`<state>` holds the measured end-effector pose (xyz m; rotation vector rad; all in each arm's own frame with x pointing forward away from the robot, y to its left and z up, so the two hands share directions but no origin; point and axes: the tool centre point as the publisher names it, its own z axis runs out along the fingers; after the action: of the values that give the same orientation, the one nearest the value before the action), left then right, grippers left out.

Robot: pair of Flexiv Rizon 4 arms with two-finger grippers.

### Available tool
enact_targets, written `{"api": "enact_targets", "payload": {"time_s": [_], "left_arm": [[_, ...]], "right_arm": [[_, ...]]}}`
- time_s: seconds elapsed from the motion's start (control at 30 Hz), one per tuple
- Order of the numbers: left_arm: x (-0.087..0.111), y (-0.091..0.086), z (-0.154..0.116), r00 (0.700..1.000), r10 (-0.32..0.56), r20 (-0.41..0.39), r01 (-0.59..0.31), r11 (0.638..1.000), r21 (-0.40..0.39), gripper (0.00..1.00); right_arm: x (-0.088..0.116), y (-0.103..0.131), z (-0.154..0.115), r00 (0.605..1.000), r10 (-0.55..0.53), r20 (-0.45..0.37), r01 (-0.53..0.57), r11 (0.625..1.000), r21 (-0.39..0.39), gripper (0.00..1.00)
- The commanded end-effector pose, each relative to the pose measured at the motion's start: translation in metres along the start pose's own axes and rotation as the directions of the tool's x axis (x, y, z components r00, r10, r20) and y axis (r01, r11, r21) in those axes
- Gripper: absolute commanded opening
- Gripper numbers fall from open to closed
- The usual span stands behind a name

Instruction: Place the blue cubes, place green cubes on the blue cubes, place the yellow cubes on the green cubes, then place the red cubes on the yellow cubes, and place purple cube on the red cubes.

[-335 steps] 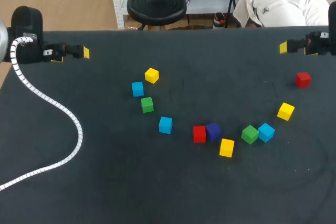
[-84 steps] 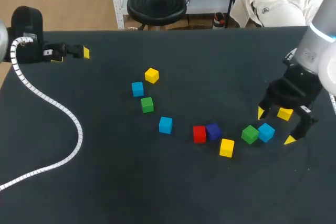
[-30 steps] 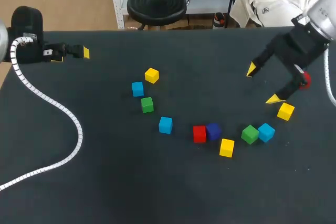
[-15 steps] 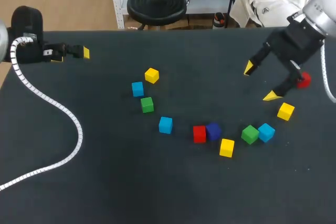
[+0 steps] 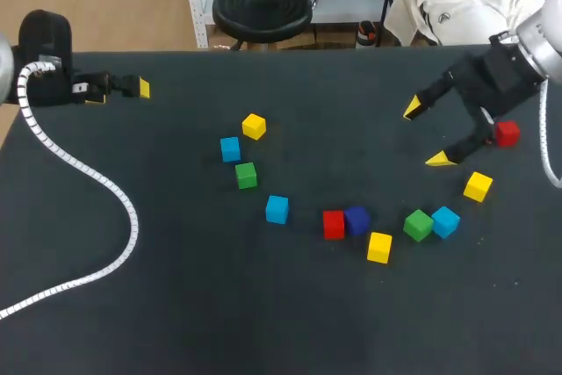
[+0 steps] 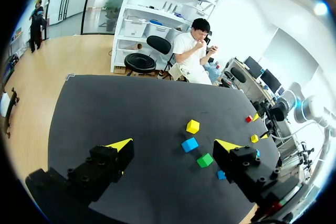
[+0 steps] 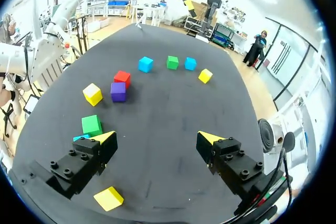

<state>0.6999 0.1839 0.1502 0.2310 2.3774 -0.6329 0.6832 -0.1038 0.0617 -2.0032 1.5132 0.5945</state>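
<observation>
**Claw state.** The right claw point(image 5: 424, 134) has its 2 fingers spread wide and grips nothing. It hangs over the right part of the table point(image 5: 263, 322), left of the far red cube point(image 5: 506, 133) and on the far side of the right yellow cube point(image 5: 478, 186). In the right wrist view, the right claw point(image 7: 157, 138) shows only bare tabletop between its tips. The left claw point(image 5: 118, 92) sits at the far left edge. In its wrist view, the left claw point(image 6: 173, 145) also has its fingers wide apart and empty.

**Cube positions.** 11 cubes lie singly on the table, and none is stacked.
- Left group: the far yellow cube point(image 5: 254, 126), the left blue cube point(image 5: 230, 148) and the left green cube point(image 5: 246, 175) lie near one another. The middle blue cube point(image 5: 277, 209) lies nearer and to their right.
- Centre: the middle red cube point(image 5: 333, 225) touches the purple cube point(image 5: 356, 219) on its right. The near yellow cube point(image 5: 379, 247) lies just beside them, on the near right.
- Right: the right green cube point(image 5: 418, 225) touches the right blue cube point(image 5: 445, 221).

**Other items.** A white coiled cable point(image 5: 88, 173) trails across the left side of the table.
</observation>
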Motion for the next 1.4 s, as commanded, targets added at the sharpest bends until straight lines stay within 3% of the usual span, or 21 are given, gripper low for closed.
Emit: {"api": "enact_targets", "payload": {"time_s": [0.03, 0.2, 0.43, 0.9, 0.97, 1.03, 1.17, 1.37, 1.4], "left_arm": [[0.0, 0.001, 0.0, 1.0, 0.001, 0.002, -0.001, 1.0, 0.004, 1.0], [0.0, 0.001, 0.0, 1.0, 0.001, 0.002, -0.001, 1.0, 0.004, 1.0], [0.0, 0.001, 0.0, 1.0, 0.001, 0.002, -0.001, 1.0, 0.004, 1.0], [0.0, 0.001, 0.0, 1.0, 0.001, 0.002, -0.001, 1.0, 0.004, 1.0], [-0.001, -0.015, -0.006, 0.995, 0.101, 0.004, -0.101, 0.992, 0.074, 1.0], [0.005, -0.039, -0.007, 0.963, 0.268, -0.024, -0.266, 0.962, 0.063, 1.0], [0.028, -0.083, -0.021, 0.837, 0.543, 0.069, -0.542, 0.803, 0.249, 1.0], [0.065, -0.112, -0.026, 0.687, 0.724, 0.061, -0.661, 0.588, 0.467, 1.0], [0.069, -0.115, -0.026, 0.69, 0.722, 0.051, -0.654, 0.592, 0.471, 1.0]], "right_arm": [[0.004, -0.008, -0.007, 1.0, 0.01, 0.0, -0.01, 1.0, -0.001, 1.0], [0.012, -0.019, -0.022, 0.998, 0.047, 0.051, -0.05, 0.997, 0.059, 1.0], [0.009, -0.029, -0.024, 0.991, 0.074, 0.114, -0.087, 0.989, 0.117, 1.0], [0.007, -0.031, -0.023, 0.991, 0.063, 0.119, -0.076, 0.991, 0.109, 1.0], [0.007, -0.031, -0.023, 0.991, 0.063, 0.119, -0.076, 0.991, 0.109, 1.0], [0.007, -0.031, -0.023, 0.991, 0.063, 0.119, -0.076, 0.991, 0.109, 1.0], [0.007, -0.031, -0.023, 0.991, 0.063, 0.119, -0.076, 0.991, 0.109, 1.0], [0.007, -0.031, -0.023, 0.991, 0.063, 0.119, -0.076, 0.991, 0.109, 1.0], [0.007, -0.031, -0.023, 0.991, 0.063, 0.119, -0.076, 0.991, 0.109, 1.0]]}}
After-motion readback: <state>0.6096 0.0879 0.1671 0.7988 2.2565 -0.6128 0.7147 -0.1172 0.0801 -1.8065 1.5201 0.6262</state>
